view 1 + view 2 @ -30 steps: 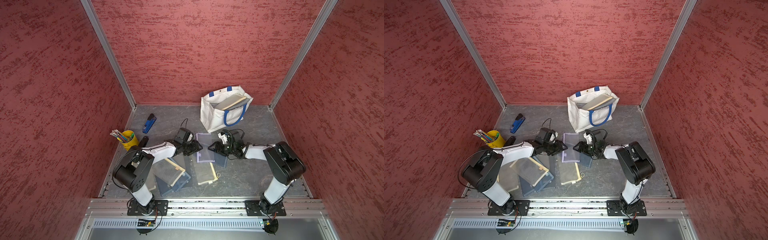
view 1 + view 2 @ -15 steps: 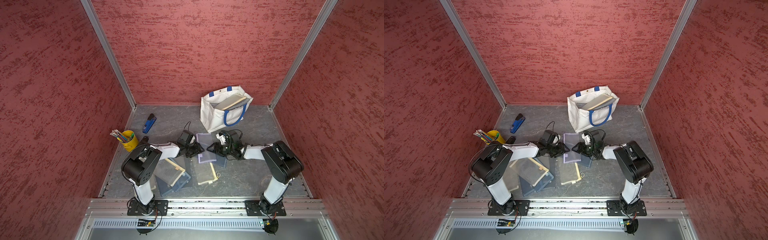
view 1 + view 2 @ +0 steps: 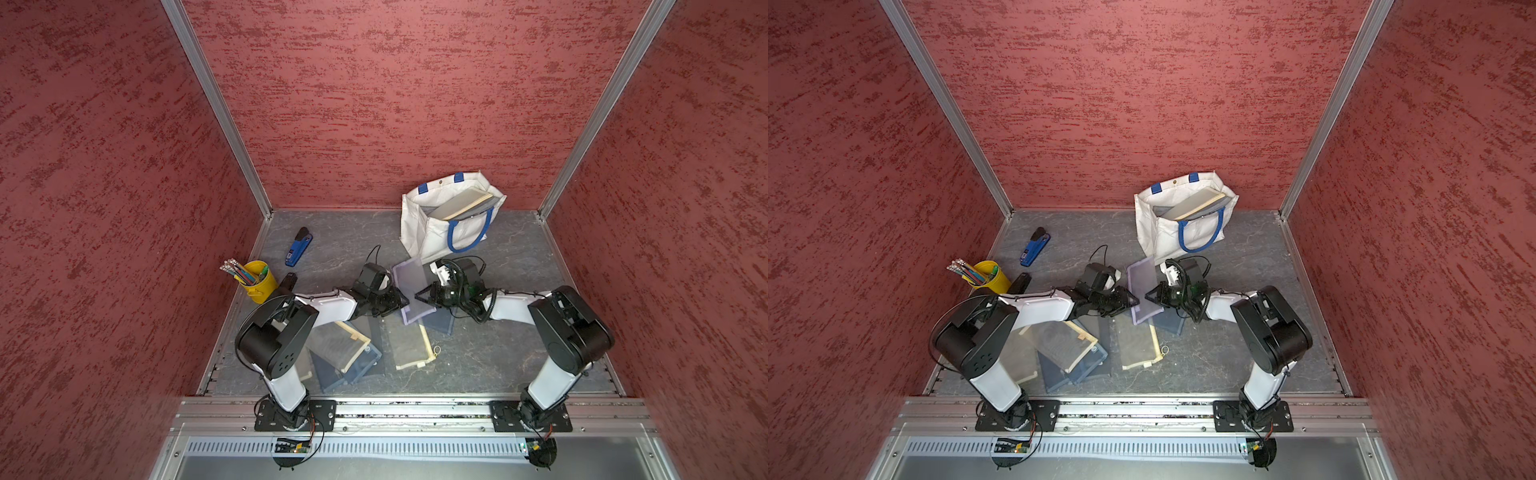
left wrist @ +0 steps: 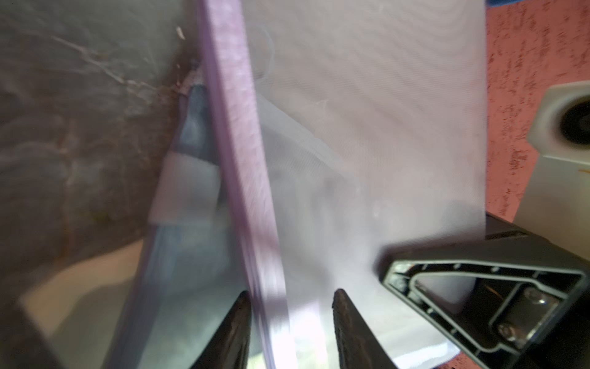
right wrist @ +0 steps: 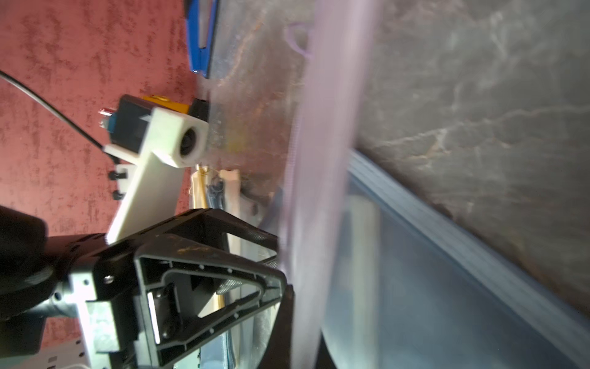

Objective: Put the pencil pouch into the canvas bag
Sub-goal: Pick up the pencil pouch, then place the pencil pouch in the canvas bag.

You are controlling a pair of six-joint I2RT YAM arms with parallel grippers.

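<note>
The pencil pouch (image 3: 411,286) (image 3: 1144,289) is a purple mesh pouch in mid-floor, tilted up off the other pouches. My right gripper (image 3: 422,296) (image 5: 303,338) is shut on its right edge; the purple band runs between the two dark fingers. My left gripper (image 3: 401,303) (image 4: 292,306) faces it from the left. Its jaws stand apart, with the pouch's purple zipper edge (image 4: 249,204) between them, close to one finger. The canvas bag (image 3: 419,232) (image 3: 1154,232) stands open just behind, and a flat grey book sticks out of its mouth.
Several other mesh pouches lie flat in front: beige-edged ones (image 3: 345,349) (image 3: 409,343) and a blue one (image 3: 442,322). A yellow bucket of pencils (image 3: 259,282) and a blue stapler (image 3: 298,246) sit at the left. Red walls close in three sides.
The right gripper has closed onto the purple pouch's edge. The left arm has pushed forward to the pouch's other edge, its jaws narrowing slightly. The pouch has tilted up.
</note>
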